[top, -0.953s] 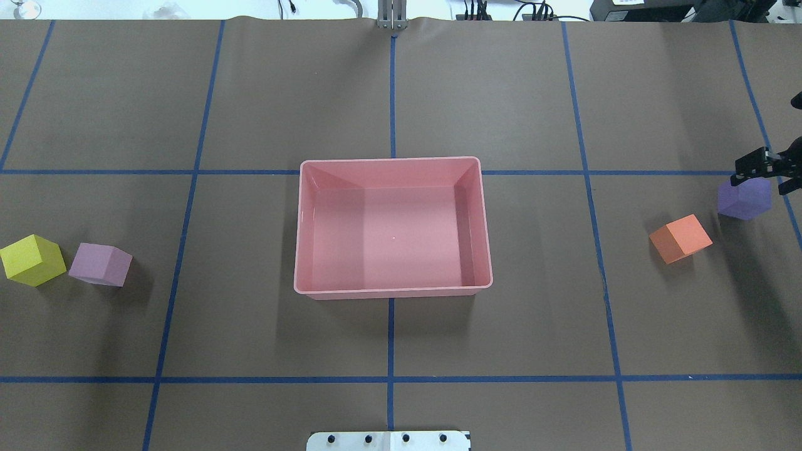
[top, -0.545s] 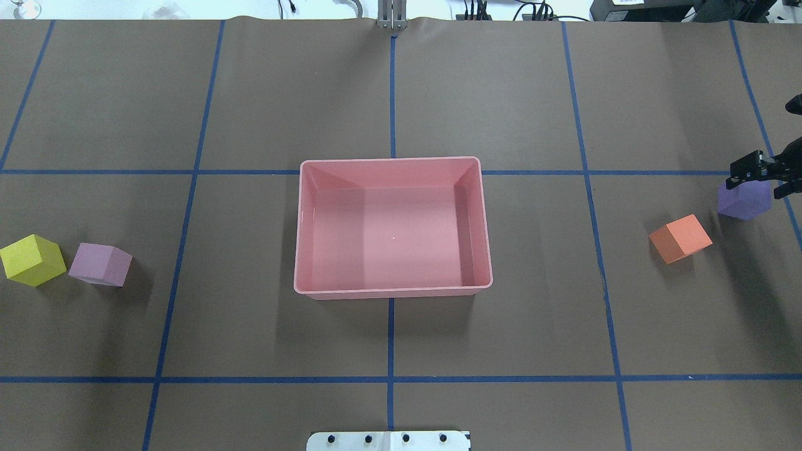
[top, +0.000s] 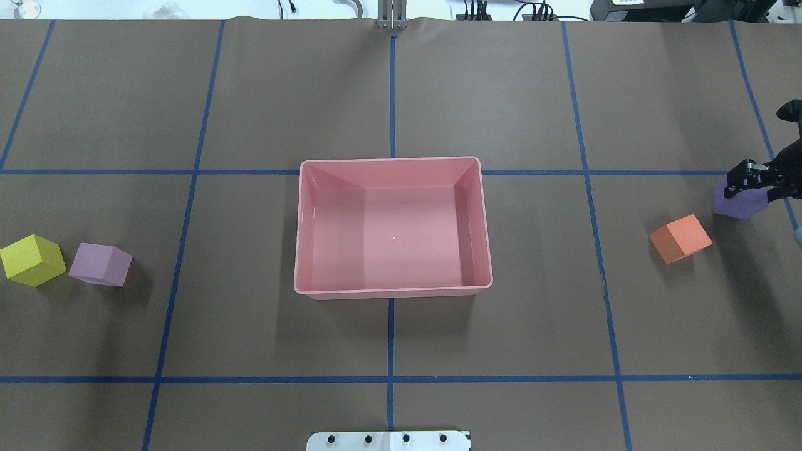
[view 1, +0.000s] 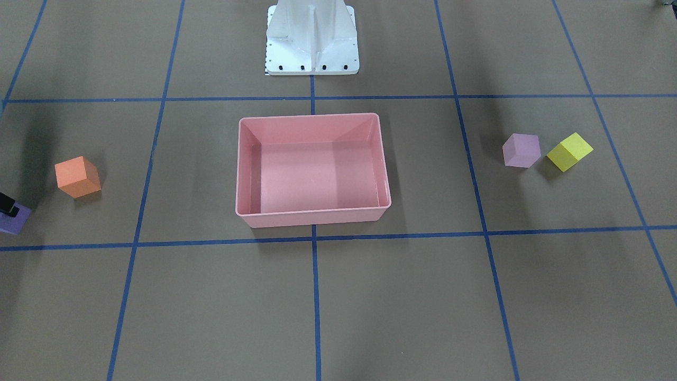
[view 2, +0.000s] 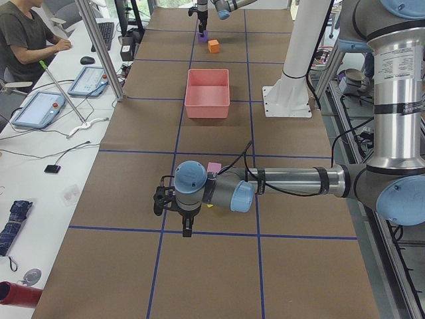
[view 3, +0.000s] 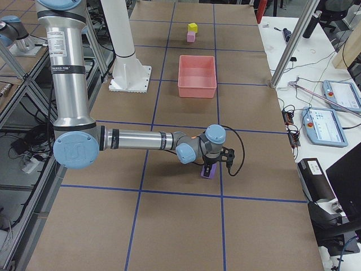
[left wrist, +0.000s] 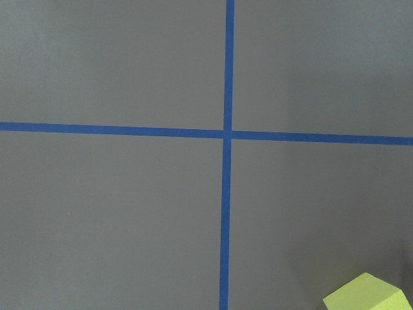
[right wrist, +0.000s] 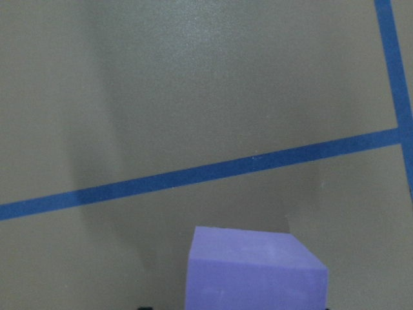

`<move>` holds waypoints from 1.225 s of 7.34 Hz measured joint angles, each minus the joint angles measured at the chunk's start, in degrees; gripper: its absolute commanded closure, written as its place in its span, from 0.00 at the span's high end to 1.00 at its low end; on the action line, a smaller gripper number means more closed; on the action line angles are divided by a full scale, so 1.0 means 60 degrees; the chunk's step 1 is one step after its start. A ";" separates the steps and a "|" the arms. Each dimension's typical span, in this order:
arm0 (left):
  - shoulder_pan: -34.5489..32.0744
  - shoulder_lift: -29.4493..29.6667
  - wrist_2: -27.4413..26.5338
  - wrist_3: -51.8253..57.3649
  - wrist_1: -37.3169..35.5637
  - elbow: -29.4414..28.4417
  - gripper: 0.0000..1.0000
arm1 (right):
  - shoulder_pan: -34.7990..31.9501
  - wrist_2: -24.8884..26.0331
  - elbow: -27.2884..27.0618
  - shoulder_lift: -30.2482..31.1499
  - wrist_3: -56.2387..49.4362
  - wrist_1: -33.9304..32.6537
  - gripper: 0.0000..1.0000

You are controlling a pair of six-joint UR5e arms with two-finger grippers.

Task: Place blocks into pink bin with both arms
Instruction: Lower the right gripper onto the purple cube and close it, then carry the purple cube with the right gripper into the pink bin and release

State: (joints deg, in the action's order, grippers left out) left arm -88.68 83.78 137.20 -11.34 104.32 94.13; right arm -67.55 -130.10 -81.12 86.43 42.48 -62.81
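Note:
The pink bin [top: 301, 232] stands empty at the table's middle. An orange block [top: 680, 238] lies to its right. Beyond that is a purple block [top: 738, 205], resting on the table. My right gripper [top: 759, 186] is low over the purple block, open, with a finger on either side. In the right wrist view the purple block [right wrist: 255, 268] fills the bottom centre. A yellow block [top: 32, 260] and a pale pink-lilac block [top: 100, 264] sit at far left. My left gripper [view 2: 188, 228] hangs near them; I cannot tell whether it is open or shut.
Blue tape lines grid the brown table cover. The white pedestal base [view 1: 312, 39] stands in front of the bin on the robot's side. A person sits at a side bench [view 2: 40, 100] with tablets and cables, off the table.
My right gripper has come down and slightly inward over the purple block, which has shifted a little. The other blocks and the bin have not moved.

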 measured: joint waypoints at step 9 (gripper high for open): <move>0.0004 0.0061 0.0101 -0.0122 0.0275 0.0325 1.00 | 0.2470 0.0601 -0.4777 -0.3051 0.6176 -0.4023 0.00</move>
State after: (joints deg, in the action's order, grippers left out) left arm -88.66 84.14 137.81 -12.07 105.97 96.08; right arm -52.73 -126.49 -109.78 68.12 79.54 -86.95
